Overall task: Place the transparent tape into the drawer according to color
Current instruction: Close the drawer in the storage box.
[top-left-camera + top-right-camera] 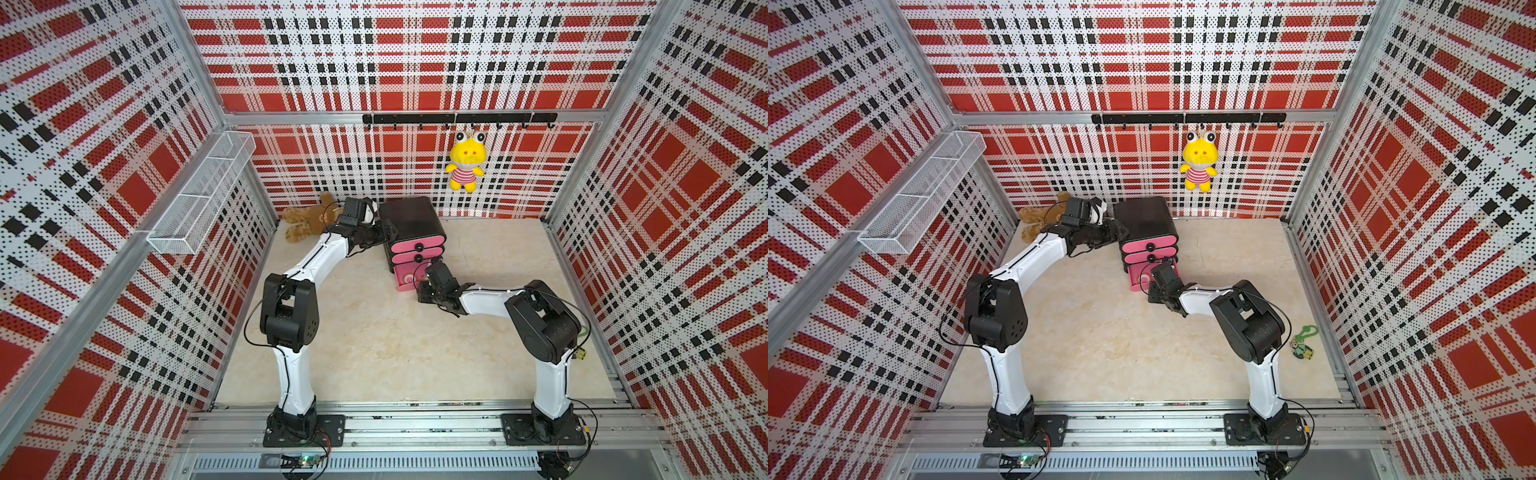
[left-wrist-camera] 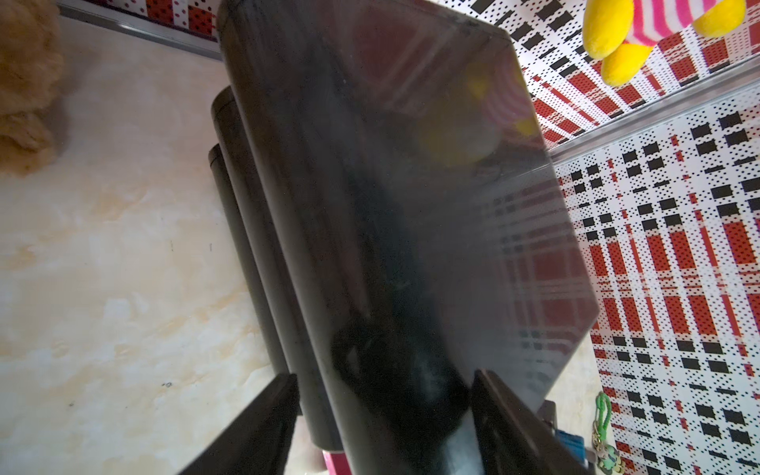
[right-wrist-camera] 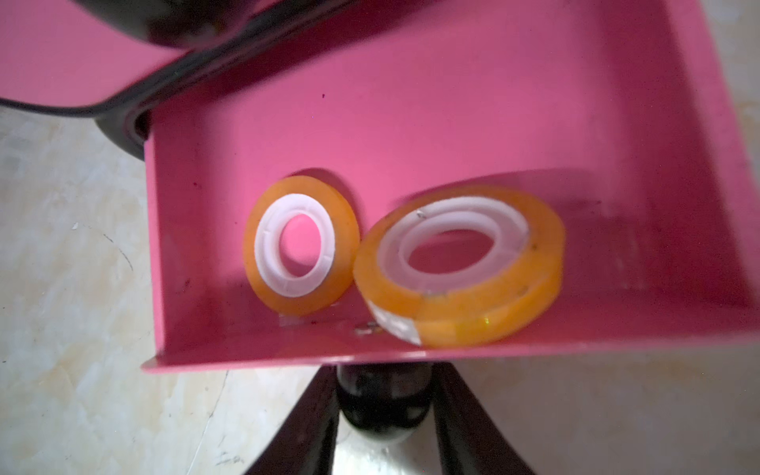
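The drawer chest (image 1: pixel 409 218) (image 1: pixel 1144 218) is black with three pink fronts and stands at the back of the table. Its bottom drawer (image 1: pixel 404 284) (image 3: pixel 411 123) is pulled out. Two orange rings of transparent tape lie in it: one (image 3: pixel 347 246) leans on edge, the other (image 3: pixel 473 320) lies flat against it. My right gripper (image 1: pixel 428 270) (image 3: pixel 384 382) is closing on that drawer's black knob (image 3: pixel 384 411). My left gripper (image 1: pixel 388 232) (image 2: pixel 382 378) straddles the chest's upper left edge (image 2: pixel 370 205), one finger on the top and one against the side.
A brown teddy bear (image 1: pixel 309 218) lies left of the chest behind my left arm. A yellow plush frog (image 1: pixel 465 162) hangs from a black hook rail (image 1: pixel 457 118). A wire basket (image 1: pixel 203 191) is on the left wall. A green keychain (image 1: pixel 1304 340) lies by the right arm.
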`<action>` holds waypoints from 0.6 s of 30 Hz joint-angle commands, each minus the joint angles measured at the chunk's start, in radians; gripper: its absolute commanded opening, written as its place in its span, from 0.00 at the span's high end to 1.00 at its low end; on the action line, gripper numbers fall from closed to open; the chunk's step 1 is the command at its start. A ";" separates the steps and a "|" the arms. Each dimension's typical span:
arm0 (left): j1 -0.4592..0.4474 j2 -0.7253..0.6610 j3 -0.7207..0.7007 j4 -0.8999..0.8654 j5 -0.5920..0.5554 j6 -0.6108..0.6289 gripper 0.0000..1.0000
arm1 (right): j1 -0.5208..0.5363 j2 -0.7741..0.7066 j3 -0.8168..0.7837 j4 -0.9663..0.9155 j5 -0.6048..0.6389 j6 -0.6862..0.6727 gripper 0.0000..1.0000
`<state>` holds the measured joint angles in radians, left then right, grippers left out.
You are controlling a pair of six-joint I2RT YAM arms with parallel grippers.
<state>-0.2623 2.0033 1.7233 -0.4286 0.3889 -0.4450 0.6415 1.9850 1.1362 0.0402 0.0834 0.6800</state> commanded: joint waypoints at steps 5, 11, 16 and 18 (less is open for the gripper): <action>0.006 0.029 0.030 -0.023 0.019 0.015 0.27 | 0.010 -0.011 0.031 0.021 0.043 0.013 0.59; 0.007 0.029 0.032 -0.025 0.022 0.018 0.27 | 0.009 -0.022 0.058 0.015 0.052 0.011 0.59; 0.006 0.029 0.035 -0.029 0.023 0.019 0.27 | 0.009 -0.022 0.079 0.003 0.057 0.004 0.60; 0.006 0.031 0.036 -0.030 0.025 0.020 0.27 | 0.009 -0.014 0.095 -0.008 0.063 0.000 0.59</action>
<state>-0.2619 2.0064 1.7298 -0.4374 0.3977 -0.4435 0.6415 1.9850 1.2018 0.0395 0.1207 0.6853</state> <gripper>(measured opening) 0.732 0.406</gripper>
